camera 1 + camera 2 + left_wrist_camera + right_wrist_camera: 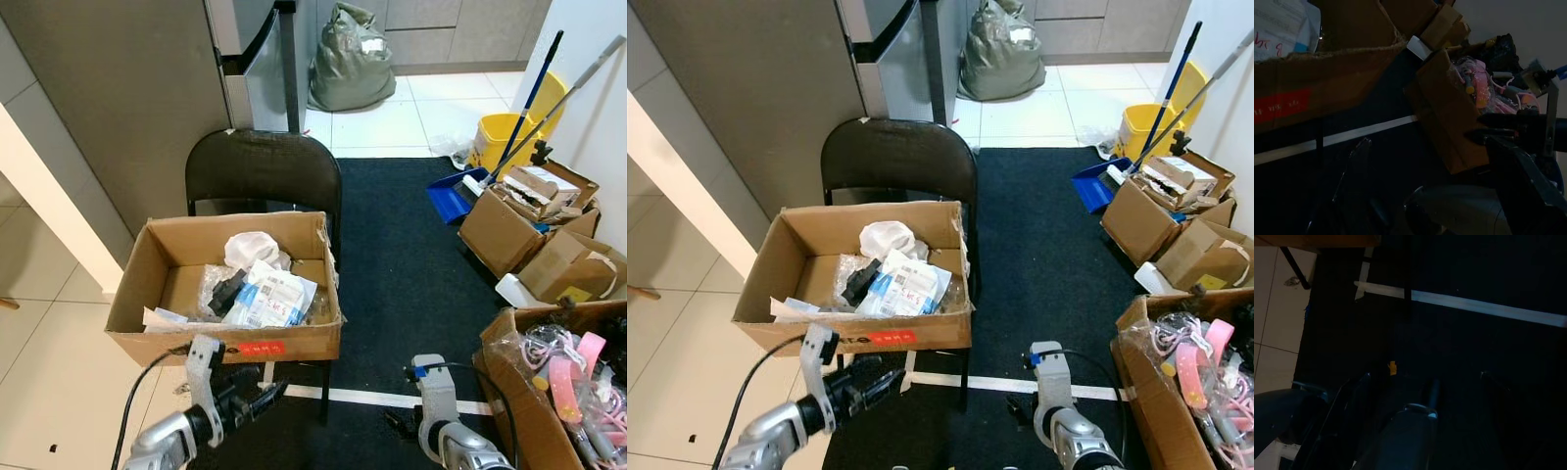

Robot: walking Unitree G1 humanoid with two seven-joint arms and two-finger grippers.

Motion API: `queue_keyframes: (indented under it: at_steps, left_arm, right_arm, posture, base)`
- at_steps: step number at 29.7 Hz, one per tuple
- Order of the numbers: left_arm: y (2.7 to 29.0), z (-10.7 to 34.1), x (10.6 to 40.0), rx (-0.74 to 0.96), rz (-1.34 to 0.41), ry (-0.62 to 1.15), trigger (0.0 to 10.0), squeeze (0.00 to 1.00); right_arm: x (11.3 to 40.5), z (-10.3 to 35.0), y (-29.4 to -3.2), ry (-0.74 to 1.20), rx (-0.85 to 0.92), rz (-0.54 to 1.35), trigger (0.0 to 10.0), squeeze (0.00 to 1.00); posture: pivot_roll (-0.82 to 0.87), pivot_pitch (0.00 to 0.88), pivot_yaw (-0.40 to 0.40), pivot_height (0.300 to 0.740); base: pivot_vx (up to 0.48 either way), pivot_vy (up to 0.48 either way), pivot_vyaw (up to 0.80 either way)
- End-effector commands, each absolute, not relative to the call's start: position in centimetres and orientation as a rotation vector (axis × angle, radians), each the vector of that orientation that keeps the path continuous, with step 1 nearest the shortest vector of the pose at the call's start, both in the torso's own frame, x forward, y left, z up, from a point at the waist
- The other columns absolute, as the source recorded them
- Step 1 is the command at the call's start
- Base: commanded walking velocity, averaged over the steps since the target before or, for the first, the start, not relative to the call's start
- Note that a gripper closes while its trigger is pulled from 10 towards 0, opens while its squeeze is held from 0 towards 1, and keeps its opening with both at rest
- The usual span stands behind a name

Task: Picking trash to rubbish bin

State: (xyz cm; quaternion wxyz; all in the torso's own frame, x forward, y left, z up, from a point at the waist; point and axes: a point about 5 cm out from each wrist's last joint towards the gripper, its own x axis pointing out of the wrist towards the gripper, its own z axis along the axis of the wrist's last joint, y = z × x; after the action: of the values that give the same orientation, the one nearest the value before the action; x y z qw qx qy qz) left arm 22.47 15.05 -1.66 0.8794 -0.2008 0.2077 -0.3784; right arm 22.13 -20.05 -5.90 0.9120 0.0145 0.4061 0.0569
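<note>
Dark carpet (411, 264) carries a black chair (263, 171) bearing a cardboard box (167, 338) of trash (266, 294); left gripper (257, 399) hangs below the box's front edge, right gripper (1420, 396) low over carpet; finger gaps unclear on both.

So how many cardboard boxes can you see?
4: one on the chair, one at near right with pink items, two stacked by the right wall. More may be hidden.

No text is legible. The cardboard box (157, 264) on the chair carries a red label (261, 348) on its near wall, with characters too small to read. The white packet (272, 297) inside it bears blurred, unreadable print.
</note>
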Motion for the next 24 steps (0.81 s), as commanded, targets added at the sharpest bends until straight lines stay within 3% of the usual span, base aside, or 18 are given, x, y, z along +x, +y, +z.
queue_keyframes:
  at_steps: [1,10,15,24]
  left_arm:
    - [15.7,-2.0,22.0,-0.41,-0.773,0.465,10.0,0.0]
    - [16.4,-3.2,21.4,-0.407,-0.716,0.536,10.0,0.0]
    - [18.5,-4.7,20.0,-0.435,-0.545,0.626,10.0,0.0]
    - [20.1,-6.1,18.4,-0.466,-0.377,0.697,10.0,0.0]
  right_arm:
    - [21.4,-6.4,-20.1,0.865,0.032,0.116,10.0,0.0]
    - [21.1,-6.6,-19.9,0.873,0.034,0.116,10.0,0.0]
    - [20.6,-6.8,-20.0,0.888,0.031,0.109,10.0,0.0]
    - [20.1,-7.1,-20.2,0.905,0.021,0.109,10.0,0.0]
  posture:
    - [0.0,0.074,0.08,0.74]
    - [-0.01,0.074,0.089,0.74]
    - [-0.01,0.074,0.09,0.74]
    - [-0.01,0.078,0.088,0.74]
  base:
    - [-0.382,0.0,0.0]
    - [-0.396,0.0,0.0]
    - [-0.409,0.0,0.0]
    - [-0.38,0.0,0.0]
